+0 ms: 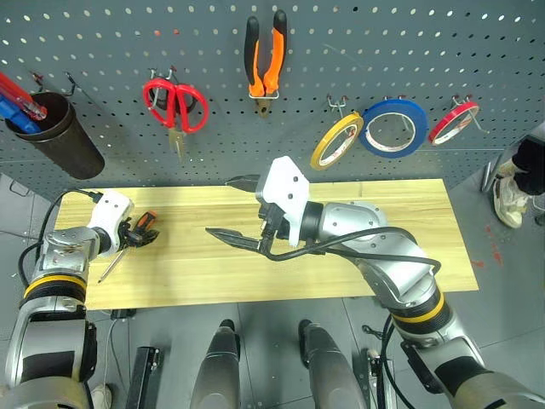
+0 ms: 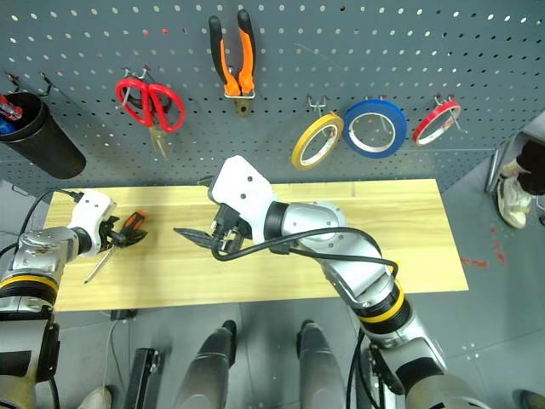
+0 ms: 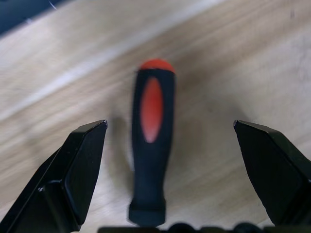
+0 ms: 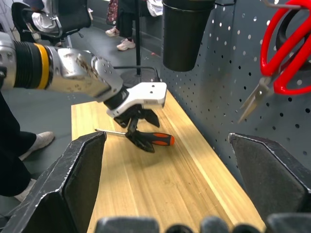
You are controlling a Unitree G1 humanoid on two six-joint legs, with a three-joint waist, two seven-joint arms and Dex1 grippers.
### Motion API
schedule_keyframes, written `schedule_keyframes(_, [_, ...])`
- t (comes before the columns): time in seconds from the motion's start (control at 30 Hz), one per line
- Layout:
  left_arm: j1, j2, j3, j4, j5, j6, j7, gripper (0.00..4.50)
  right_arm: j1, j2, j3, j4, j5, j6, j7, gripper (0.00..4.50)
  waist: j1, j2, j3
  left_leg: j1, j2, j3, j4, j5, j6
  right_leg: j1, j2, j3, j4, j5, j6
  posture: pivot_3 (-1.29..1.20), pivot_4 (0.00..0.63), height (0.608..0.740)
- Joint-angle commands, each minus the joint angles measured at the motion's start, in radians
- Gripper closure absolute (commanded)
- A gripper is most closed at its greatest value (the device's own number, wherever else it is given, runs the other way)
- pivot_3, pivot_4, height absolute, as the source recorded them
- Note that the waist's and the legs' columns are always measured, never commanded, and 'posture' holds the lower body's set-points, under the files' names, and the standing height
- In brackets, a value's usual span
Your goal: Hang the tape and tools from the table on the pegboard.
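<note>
**Pegboard nearly stocked: one screwdriver left on the table**

Pegboard (image 1: pixel 102 51) is the landmark, and it already carries most of what the task asks for. Below its lower edge runs the table (image 1: pixel 409 221) of pale planks, bare apart from one tool near its left end.

On the pegboard, the blue tape ring (image 1: pixel 392 128) and the thin red ring (image 1: pixel 453 122) hang at the right. Just left of the blue ring hangs the tape (image 1: pixel 335 141), the yellow-tan ring, on its own hook, so that part looks done. The pliers (image 1: pixel 265 61) with orange-and-black handles hang high near the middle, jaws down. The red-handled scissors (image 1: pixel 174 106) hang to their left, blades down. A dark cup (image 1: pixel 61 136) holding long red-and-blue tools sits at the far left of the pegboard.

What remains, as I judge it, is the screwdriver (image 3: pixel 149 141). It lies flat on the table under the left part of the pegboard, orange-and-black handle toward the board, thin shaft pointing to the front edge.

The left gripper (image 1: pixel 136 232) sits right at that handle with its two fingers spread wide either side of it, not yet closed on it. The right gripper (image 1: pixel 230 209) hangs over the table's middle, below the pliers, fingers spread and empty.

So three of four items appear hung. The last needs gripping, lifting, and a free hook.
</note>
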Motion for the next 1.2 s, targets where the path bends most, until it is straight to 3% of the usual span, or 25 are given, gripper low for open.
schedule_keyframes(0.03, [-0.02,0.009,-0.023,0.063,0.045,-0.039,0.018,0.03,-0.021,0.014,-0.011,-0.033,-0.001,0.009,0.002,0.0,0.0,0.0,0.0,0.0,0.0,0.0,0.0,0.0,0.0,0.0,0.0,0.0,0.0,0.0,0.0,0.08,0.403,0.74])
schedule_keyframes(0.17, [-0.036,0.011,-0.036,0.101,0.066,-0.031,0.021,0.03,-0.019,0.016,-0.012,-0.038,-0.002,0.019,0.002,0.0,0.001,0.0,0.0,0.0,0.0,0.0,0.0,0.0,0.0,0.0,0.0,0.0,0.001,0.0,0.0,0.07,0.41,0.74])
schedule_keyframes(0.27, [-0.04,0.016,-0.034,0.117,0.072,-0.02,0.019,0.81,-0.015,0.017,-0.016,-0.044,0.0,0.028,0.0,0.0,-0.001,0.0,0.0,0.0,0.0,0.0,0.0,0.0,0.0,0.0,0.0,0.0,0.001,0.0,0.0,0.07,0.411,0.74])
schedule_keyframes(0.47, [-0.044,0.027,-0.029,0.126,0.08,-0.019,0.02,3.63,-0.016,0.019,-0.021,-0.038,-0.003,0.028,0.001,0.0,-0.002,0.0,0.0,0.0,0.0,0.0,0.0,0.0,0.0,0.0,0.0,0.0,0.001,0.0,0.0,0.08,0.408,0.74])
schedule_keyframes(0.5, [-0.046,0.03,-0.027,0.127,0.08,-0.019,0.022,3.83,-0.017,0.019,-0.022,-0.036,-0.004,0.026,0.002,0.0,-0.001,0.0,0.0,0.0,0.0,0.0,0.0,0.0,0.0,0.0,0.0,0.0,0.001,0.0,0.0,0.08,0.408,0.74])
schedule_keyframes(0.77, [-0.001,0.047,-0.032,0.008,0.061,0.025,-0.079,3.83,0.01,-0.009,-0.041,-0.044,0.003,0.011,0.022,0.0,-0.002,0.0,0.0,0.0,0.0,0.0,0.0,0.0,0.0,0.0,0.0,0.0,0.001,0.0,0.0,0.09,0.396,0.74])
schedule_keyframes(0.97, [0.285,0.086,0.051,-0.659,-0.096,0.323,-0.206,3.83,0.103,-0.071,-0.123,-0.132,0.063,0.029,0.047,0.0,0.002,0.0,0.0,-0.001,0.001,0.0,-0.002,0.0,0.0,0.0,-0.001,0.0,0.0,0.0,0.0,0.11,0.383,0.74])
schedule_keyframes(1.2, [0.5,0.05,0.244,-1.25,-0.283,0.613,-0.108,3.83,0.136,-0.036,-0.268,-0.196,0.237,0.045,0.044,0.0,0.003,0.0,0.0,-0.001,0.002,0.0,-0.001,0.0,0.0,0.0,0.001,-0.001,-0.001,0.0,-0.001,0.13,0.357,0.74])
